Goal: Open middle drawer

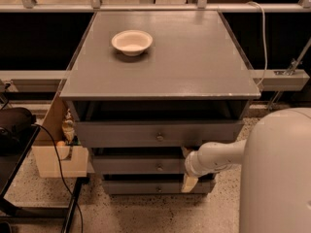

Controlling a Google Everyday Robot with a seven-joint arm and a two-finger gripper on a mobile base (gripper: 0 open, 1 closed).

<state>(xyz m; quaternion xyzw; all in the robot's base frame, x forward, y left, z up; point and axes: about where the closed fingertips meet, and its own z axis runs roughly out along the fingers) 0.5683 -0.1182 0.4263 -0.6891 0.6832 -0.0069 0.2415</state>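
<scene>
The grey cabinet has three flat-fronted drawers, each with a small round knob. The middle drawer [131, 165] is the second one, with its knob [159, 167] at centre and a dark gap above it. My gripper [187, 167] is at the right part of that drawer's front, to the right of the knob. It is open: one pale finger [185, 152] points up at the drawer's top edge and the other [189, 182] hangs below its bottom edge. My white arm [218, 155] reaches in from the right.
The top drawer [121, 134] stands slightly out under the cabinet top [194, 67], which carries a white bowl [131, 41]. The bottom drawer [136, 187] is just above the speckled floor. A cardboard box [51, 159], a black cable and dark equipment stand at the left. My white body [279, 178] fills the lower right.
</scene>
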